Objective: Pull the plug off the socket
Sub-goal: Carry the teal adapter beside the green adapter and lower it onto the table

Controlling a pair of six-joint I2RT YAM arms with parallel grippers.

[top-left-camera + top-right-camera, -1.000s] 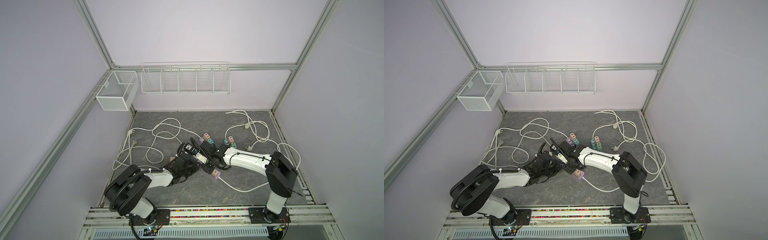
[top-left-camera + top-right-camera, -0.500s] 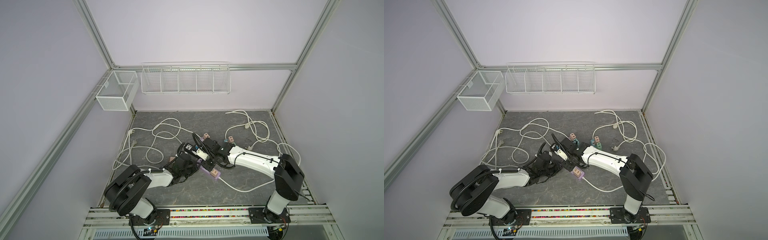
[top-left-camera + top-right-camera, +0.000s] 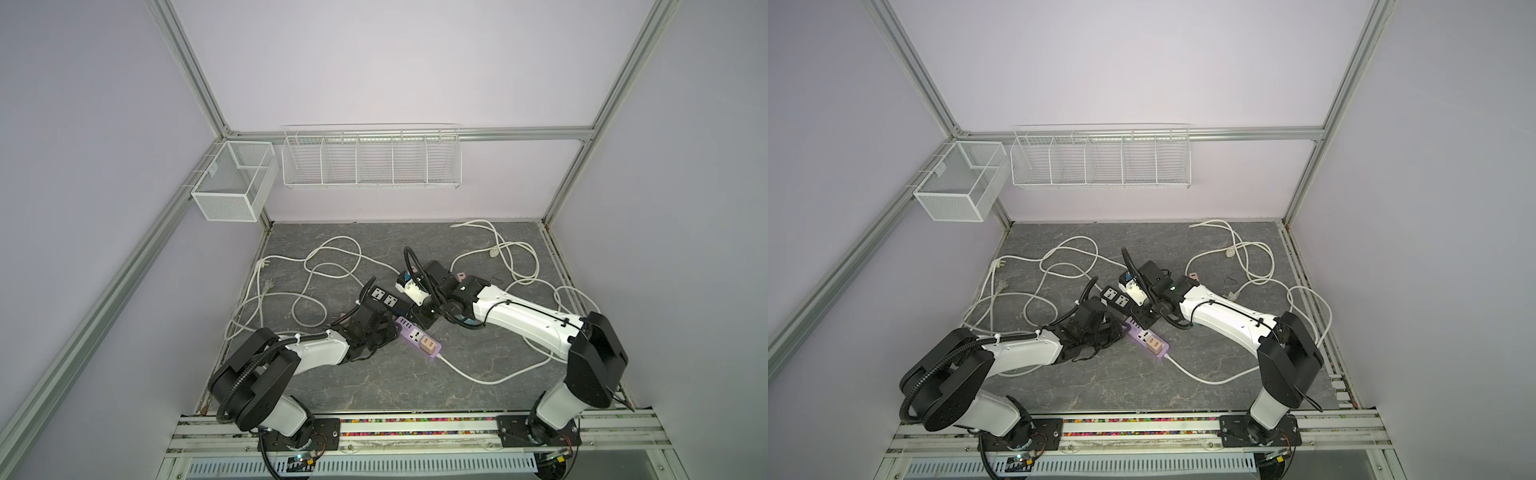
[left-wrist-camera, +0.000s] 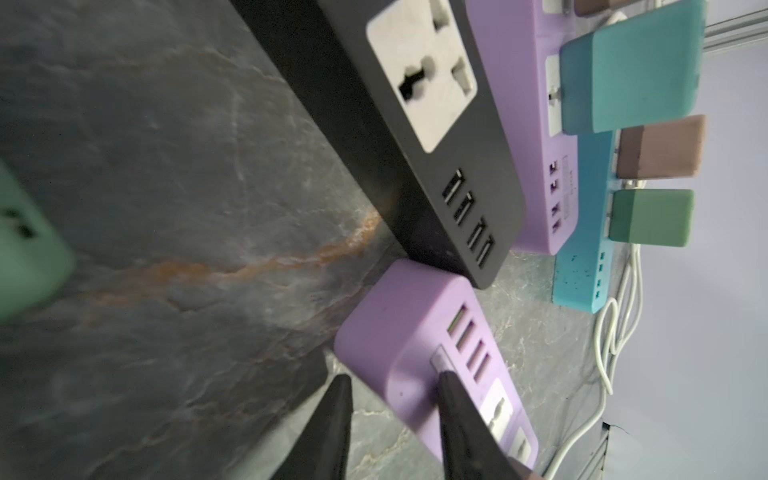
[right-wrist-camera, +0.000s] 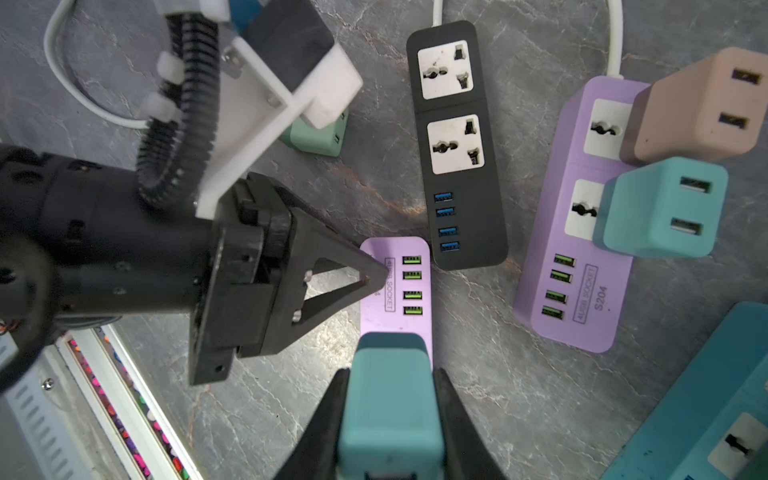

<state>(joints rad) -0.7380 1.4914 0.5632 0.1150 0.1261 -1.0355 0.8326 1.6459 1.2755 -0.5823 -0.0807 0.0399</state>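
In the right wrist view my right gripper [image 5: 390, 372] is shut on a teal plug [image 5: 390, 415], held over the near end of a purple socket strip [image 5: 395, 286]. The plug's prongs are hidden. In both top views that strip [image 3: 415, 338] [image 3: 1148, 338] lies at the table's middle with a bare socket facing up, below the right gripper [image 3: 428, 322]. My left gripper [image 4: 395, 377] is open at the strip's USB end [image 4: 407, 340]. One finger rests on the strip's top face; the other stands off its side, over the table.
A black socket strip [image 5: 457, 145] lies just beyond the purple one. Close by are a second purple strip [image 5: 582, 232] carrying a tan and a teal plug, and a teal strip [image 5: 706, 395]. White cables [image 3: 324, 266] loop over the table. Wire baskets [image 3: 370, 158] hang on the back wall.
My right gripper has risen and drawn back from the purple strip with the teal plug in it. The left gripper has stayed at the strip's end, its jaws a little wider.
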